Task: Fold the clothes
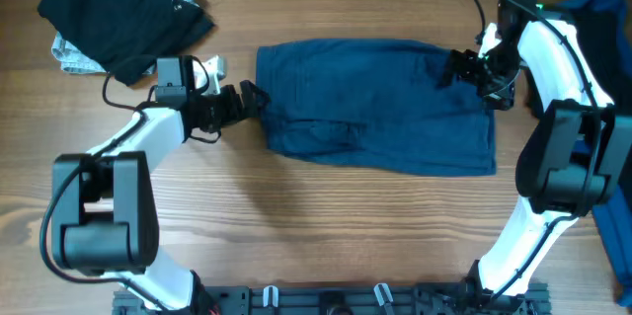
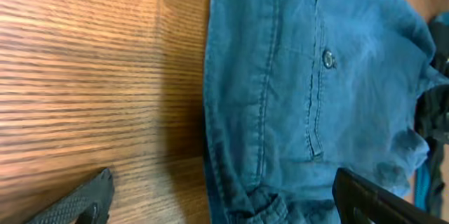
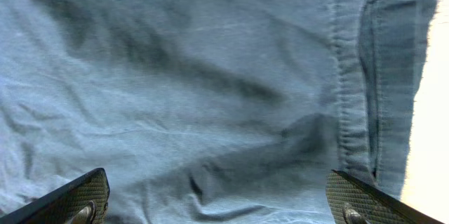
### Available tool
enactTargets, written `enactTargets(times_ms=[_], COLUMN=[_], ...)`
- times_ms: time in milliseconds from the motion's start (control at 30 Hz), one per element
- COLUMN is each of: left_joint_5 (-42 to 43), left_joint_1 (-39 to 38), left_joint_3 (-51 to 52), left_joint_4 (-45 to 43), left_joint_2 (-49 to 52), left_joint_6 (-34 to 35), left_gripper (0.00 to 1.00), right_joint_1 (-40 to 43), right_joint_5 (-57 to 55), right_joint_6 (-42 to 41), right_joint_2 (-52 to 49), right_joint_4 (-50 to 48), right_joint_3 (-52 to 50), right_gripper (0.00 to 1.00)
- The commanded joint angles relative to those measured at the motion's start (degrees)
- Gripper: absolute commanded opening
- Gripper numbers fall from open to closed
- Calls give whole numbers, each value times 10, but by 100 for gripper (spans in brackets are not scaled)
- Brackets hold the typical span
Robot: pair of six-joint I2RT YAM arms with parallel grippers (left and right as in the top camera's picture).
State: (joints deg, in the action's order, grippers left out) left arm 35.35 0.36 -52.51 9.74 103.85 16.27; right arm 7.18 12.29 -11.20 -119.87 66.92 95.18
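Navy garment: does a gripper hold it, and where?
Nothing is held: left gripper and right gripper are open at opposite ends of the navy garment.

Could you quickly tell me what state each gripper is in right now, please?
Left gripper: open, jaws spread over the navy garment edge, holding nothing.
Right gripper: open above the same garment, holding nothing.

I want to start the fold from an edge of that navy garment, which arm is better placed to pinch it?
Probably left: the left claw, open, straddles the navy garment's edge, one finger over table, one over cloth. The right claw, also open, hovers over flat fabric inside the hem.
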Motion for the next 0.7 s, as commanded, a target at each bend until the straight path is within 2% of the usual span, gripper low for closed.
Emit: enactTargets(times_ms=[0, 333, 500, 567, 667], left_joint_5=[40, 38, 43, 43, 43], left_joint_1=[-4, -69, -76, -76, -74], left_joint_3=[-6, -6, -6, -6, -6], left_joint_4=[-15, -45, -62, -63, -63], left_joint_2=[19, 62, 92, 93, 93], left_joint_6=[20, 40, 59, 59, 56], left_gripper=[100, 100, 100, 85, 51], right_joint_1=[-12, -61, -87, -93, -97], right_joint_5=[33, 47, 47, 47, 47], right_joint_6=[7, 5, 5, 5, 5], right_joint_2=[-6, -6, -6, -6, -6], right_joint_4=[-2, -10, -16, -19, -22], right_joint_3=[9, 9, 9, 9, 9], right_gripper=[100, 99, 99, 99, 99])
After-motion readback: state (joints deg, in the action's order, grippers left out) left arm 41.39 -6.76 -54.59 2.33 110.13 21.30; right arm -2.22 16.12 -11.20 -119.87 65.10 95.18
